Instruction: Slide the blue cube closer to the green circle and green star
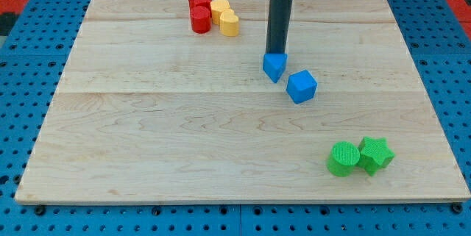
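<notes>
The blue cube (302, 87) lies right of the board's centre. A second, smaller blue block (274, 66) sits just to its upper left, the two close but apart. My tip (276, 51) stands at the top edge of the smaller blue block, touching it or nearly so, up and left of the blue cube. The green circle (343, 158) and the green star (376, 154) sit side by side, touching, near the view's bottom right, well below the blue cube.
A red star (199, 1) and a red cylinder (200, 20) sit near the view's top left of centre, with a yellow hexagon-like block (219, 9) and a yellow heart (229, 23) beside them. The wooden board (147, 133) ends on a blue pegboard.
</notes>
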Available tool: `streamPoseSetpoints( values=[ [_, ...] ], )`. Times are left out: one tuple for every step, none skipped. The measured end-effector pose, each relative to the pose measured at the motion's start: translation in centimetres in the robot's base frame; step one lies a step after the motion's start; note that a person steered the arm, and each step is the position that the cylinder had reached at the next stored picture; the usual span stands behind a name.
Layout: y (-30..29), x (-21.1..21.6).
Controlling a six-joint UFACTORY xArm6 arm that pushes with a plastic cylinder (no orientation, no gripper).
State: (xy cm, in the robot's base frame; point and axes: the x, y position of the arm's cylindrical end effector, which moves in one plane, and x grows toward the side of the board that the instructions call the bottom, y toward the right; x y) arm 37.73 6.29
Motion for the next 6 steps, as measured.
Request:
streamPoseSetpoints(
  values=[
    [0.0,1.7],
    [1.5,2.1],
    [3.7,5.5],
    [5.9,8.2],
    [9.7,9.4],
    [10.3,11.6]
  ],
)
